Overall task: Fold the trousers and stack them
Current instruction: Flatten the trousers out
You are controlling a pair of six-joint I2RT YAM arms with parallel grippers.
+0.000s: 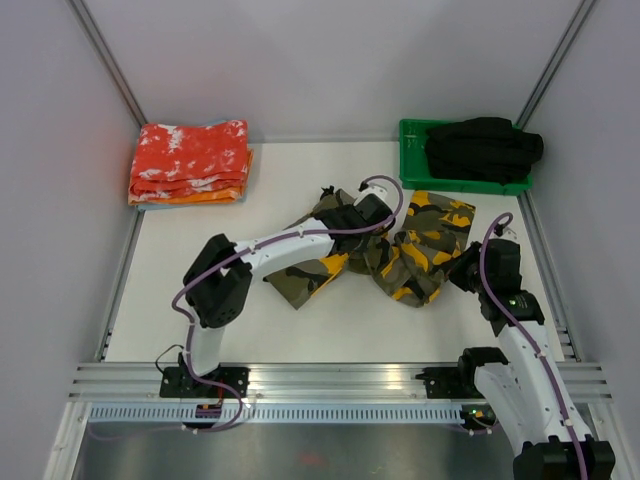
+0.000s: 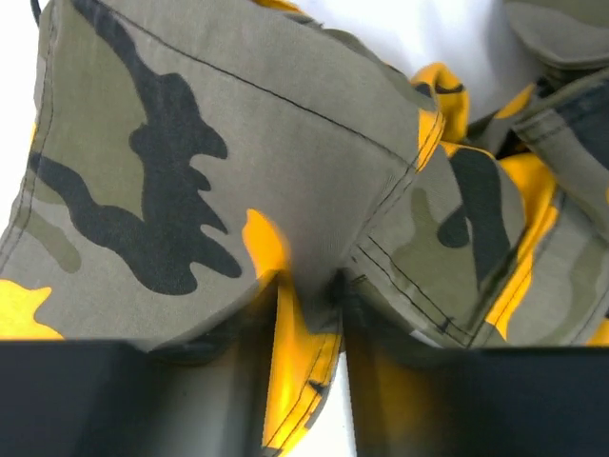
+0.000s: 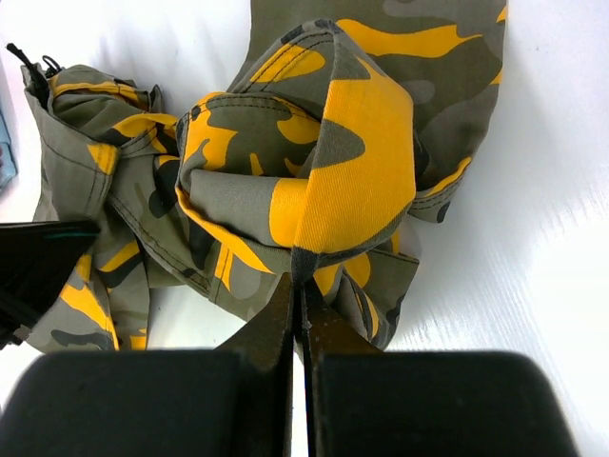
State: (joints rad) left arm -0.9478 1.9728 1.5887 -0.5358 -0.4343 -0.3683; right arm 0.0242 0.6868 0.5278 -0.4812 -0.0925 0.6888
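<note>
The camouflage trousers point(image 1: 420, 245) lie crumpled in the middle right of the white table, olive-grey with black and yellow-orange patches. My left gripper point(image 1: 375, 215) reaches across onto their upper left part. In the left wrist view its blurred fingers stand on either side of a yellow-and-olive fold of the trousers point(image 2: 190, 190), and the left gripper point(image 2: 309, 286) is closing on that fold. My right gripper point(image 1: 462, 272) is at the bundle's right edge. In the right wrist view the right gripper point(image 3: 303, 286) is shut, pinching a thin dark hem of the trousers point(image 3: 352, 171).
A stack of red-orange white-speckled folded cloths point(image 1: 190, 163) sits at the back left corner. A green tray point(image 1: 412, 170) at the back right holds a black garment point(image 1: 485, 148). Grey walls close the table on three sides.
</note>
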